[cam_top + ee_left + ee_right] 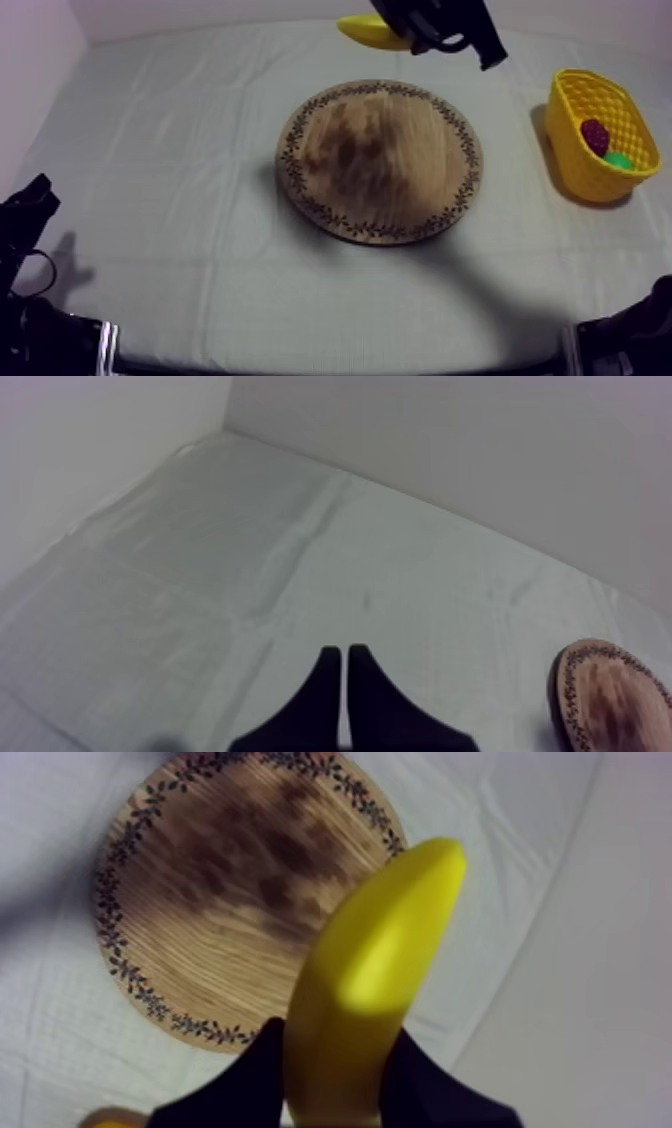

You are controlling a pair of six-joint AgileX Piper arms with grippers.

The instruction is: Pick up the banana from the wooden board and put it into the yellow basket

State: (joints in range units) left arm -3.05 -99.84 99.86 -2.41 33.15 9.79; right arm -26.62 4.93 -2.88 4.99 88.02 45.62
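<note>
— See the wooden board [608, 694] from here?
— Yes, part of it. Lies flat on the grey-white cloth [250, 566], with brown grain and a patterned rim.
— And the left gripper [344, 651]?
— Hangs over the cloth beside the board, apart from it, not touching. Holds both black fingers [318, 701] together as a narrow wedge, pointing away across the cloth, alongside the board.
— Beyond the board?
— More cloth, creased in long folds. Runs up to pale walls [450, 446], meeting at a corner far from the board.
</note>
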